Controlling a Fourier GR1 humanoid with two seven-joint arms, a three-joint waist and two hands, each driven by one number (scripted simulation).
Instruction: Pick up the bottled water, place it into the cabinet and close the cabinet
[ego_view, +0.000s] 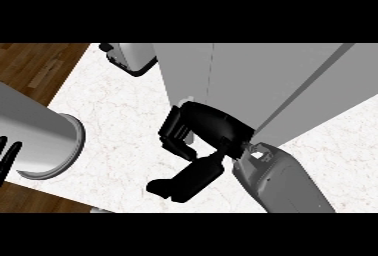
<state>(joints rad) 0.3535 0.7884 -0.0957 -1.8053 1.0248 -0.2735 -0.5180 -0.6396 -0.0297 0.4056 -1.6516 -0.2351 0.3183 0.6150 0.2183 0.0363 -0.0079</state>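
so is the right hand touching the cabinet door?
Cannot tell. In the head view the right hand overlaps the grey cabinet door near its lower edge; neither contact nor gap shows plainly.

**Lighting: even, flat, bright**

No glare or hotspots on the white marble counter. Barely any cast shadow under the right hand. Soft shading only on the grey cabinet. Black hand nearly detailless. No edge distortion visible.

At the upper left of the frame I see a silver toaster with a black base sitting on the white marble counter. A large grey cylinder stands at the left edge, its flanged base at the right, and brown wood flooring shows beyond the counter's edge in the upper left corner.
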